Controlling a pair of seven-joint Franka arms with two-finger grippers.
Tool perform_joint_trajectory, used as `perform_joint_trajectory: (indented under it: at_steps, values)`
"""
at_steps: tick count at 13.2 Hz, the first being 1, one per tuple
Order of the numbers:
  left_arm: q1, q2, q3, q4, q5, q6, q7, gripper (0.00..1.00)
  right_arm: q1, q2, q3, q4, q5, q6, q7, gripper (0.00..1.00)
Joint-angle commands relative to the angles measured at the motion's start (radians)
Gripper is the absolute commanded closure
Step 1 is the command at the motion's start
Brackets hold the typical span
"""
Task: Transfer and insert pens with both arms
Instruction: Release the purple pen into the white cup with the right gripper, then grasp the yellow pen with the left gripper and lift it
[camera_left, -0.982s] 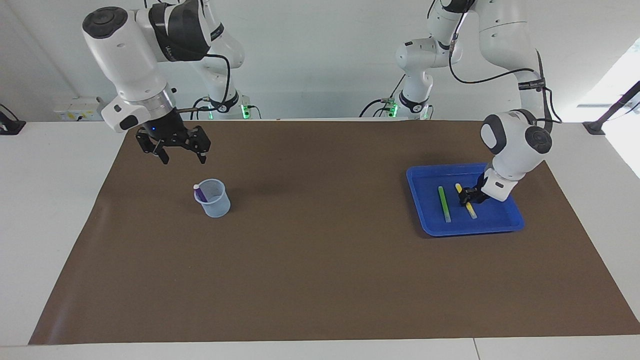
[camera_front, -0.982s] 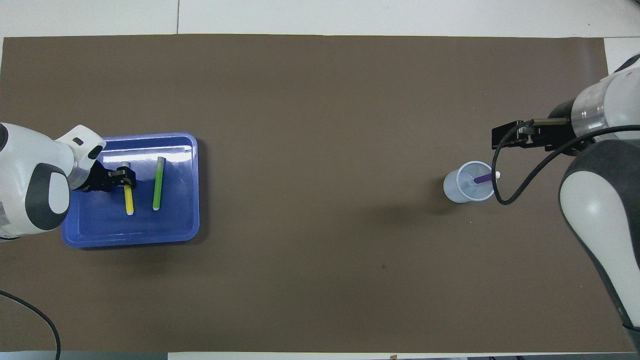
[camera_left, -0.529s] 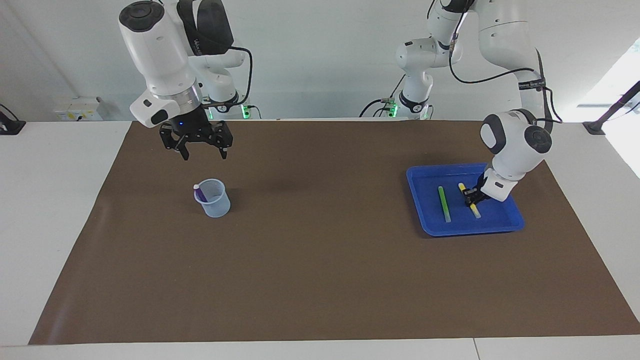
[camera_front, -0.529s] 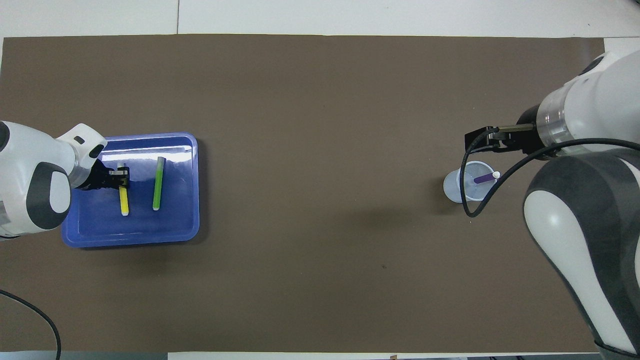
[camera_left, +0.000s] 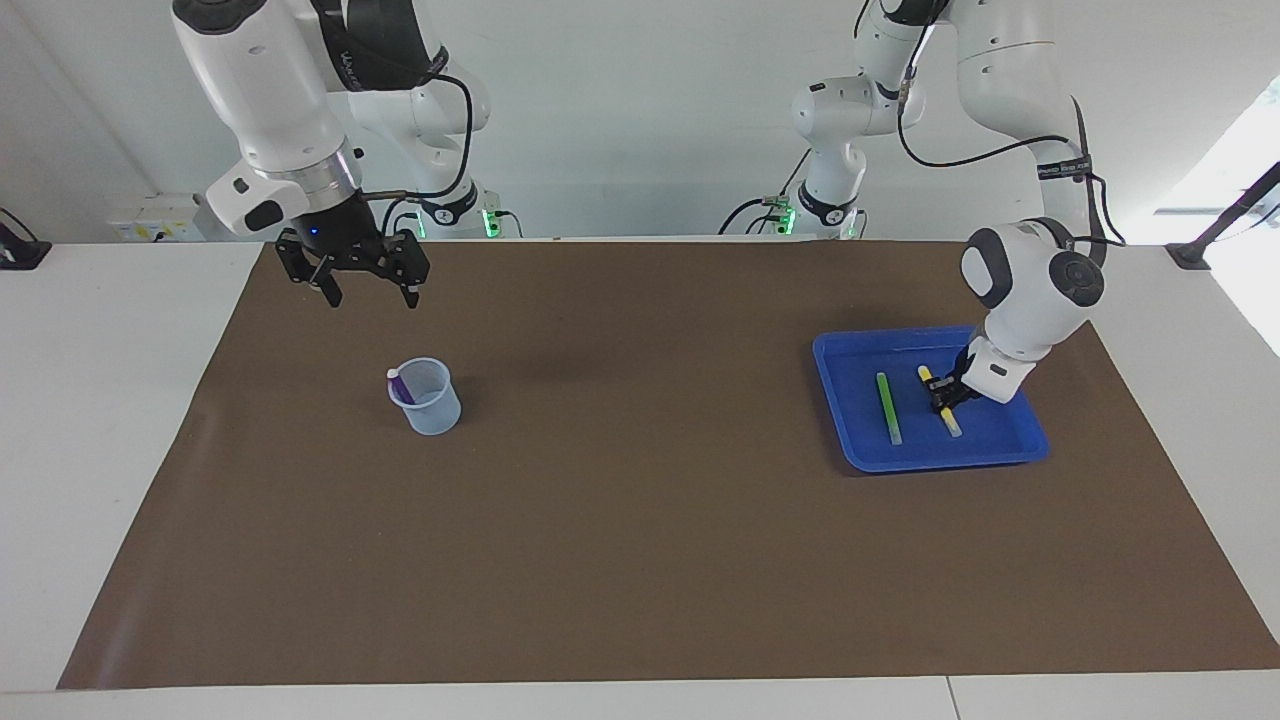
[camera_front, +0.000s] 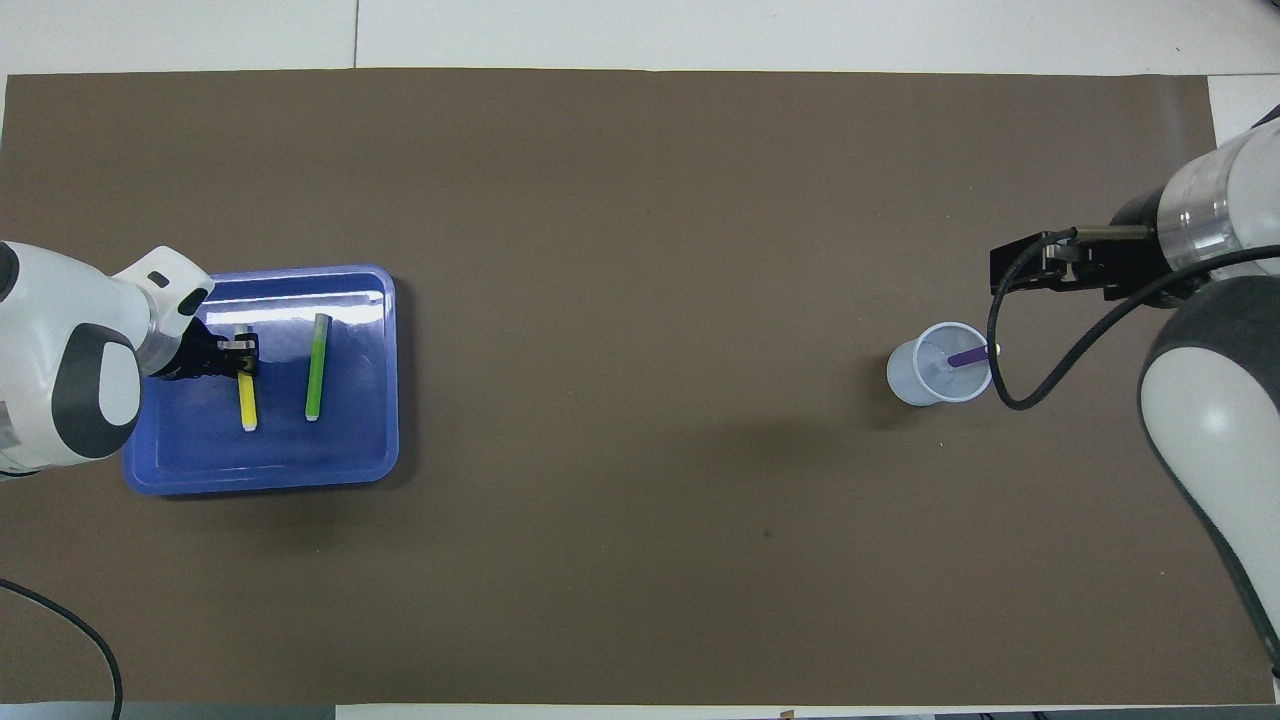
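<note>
Step in hand: pick-up of the second pen. Left claw (camera_left: 940, 394) down inside the blue tray (camera_left: 828, 362), right of centre in the facing frame, clamped narrow on the yellow pen (camera_left: 951, 422) a little above its middle. Pen not yet lifted, judging by how flat it lies on the tray floor. In the overhead frame, same grip at middle left (camera_front: 246, 357).

Right claw (camera_left: 365, 292) in the upper left of the facing frame, raised over the brown mat (camera_left: 640, 540) and above the cup (camera_left: 428, 400). Spread wide, holding nothing. Moving.

Purple pen (camera_left: 401, 386) already in the cup, leaning on the rim, pale end up. One of three inserted, by this reading.

Next move, as judged:
- Raise the yellow pen straight up, clear of the tray wall.
- Carry toward the centre of the frame for a handover to the right claw.
- Keep enough free length of pen outside the grip for the second claw to take hold.
- Avoid nudging the green pen (camera_left: 887, 408), just beside the yellow one and roughly parallel to it.

Appearance of the pens: thin, short, straight sticks, solid colour along the body, pale whitish tip at one end. Yellow and green tips both at the lower end in the overhead frame, at the upper end in the facing frame. Smooth and slim, so probably prone to swivel in a two-point grip.
</note>
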Motion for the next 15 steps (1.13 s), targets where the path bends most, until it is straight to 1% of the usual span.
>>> perform_joint_trajectory:
  at_steps: [1, 3, 5, 7, 9, 11, 12, 13, 14, 15]
  values:
    - [0.001, 0.026, 0.005, 0.107, 0.004, -0.130, -0.040, 1.00, 0.012, 0.007, -0.012, 0.043, -0.011, -0.077, 0.013, 0.00]
    - [-0.001, 0.020, 0.003, 0.171, -0.024, -0.236, -0.084, 1.00, 0.014, -0.019, -0.018, 0.030, -0.012, -0.091, 0.009, 0.00]
    - [-0.013, 0.010, 0.003, 0.243, -0.074, -0.362, -0.185, 1.00, 0.025, -0.028, -0.050, 0.017, -0.011, -0.097, 0.002, 0.00]
    - [-0.031, -0.018, -0.003, 0.305, -0.125, -0.484, -0.379, 1.00, 0.040, -0.030, -0.070, 0.017, -0.011, -0.103, 0.001, 0.00]
    - [-0.056, -0.073, -0.003, 0.311, -0.220, -0.578, -0.553, 1.00, 0.058, -0.031, -0.098, 0.012, -0.011, -0.106, -0.034, 0.00]
    - [-0.060, -0.122, -0.003, 0.308, -0.350, -0.635, -0.684, 1.00, 0.058, -0.031, -0.104, 0.010, -0.011, -0.106, -0.059, 0.00]
    - [-0.070, -0.142, -0.005, 0.308, -0.410, -0.653, -0.786, 1.00, 0.066, -0.036, -0.116, -0.002, -0.011, -0.106, -0.059, 0.00]
    - [-0.086, -0.164, -0.018, 0.307, -0.461, -0.654, -0.912, 1.00, 0.074, -0.043, -0.120, -0.008, -0.011, -0.105, -0.059, 0.00]
    - [-0.108, -0.193, -0.029, 0.299, -0.487, -0.641, -1.045, 1.00, 0.074, -0.043, -0.120, -0.011, -0.011, -0.106, -0.057, 0.00]
    - [-0.132, -0.202, -0.032, 0.299, -0.521, -0.635, -1.136, 1.00, 0.074, -0.045, -0.120, -0.011, -0.011, -0.106, -0.054, 0.00]
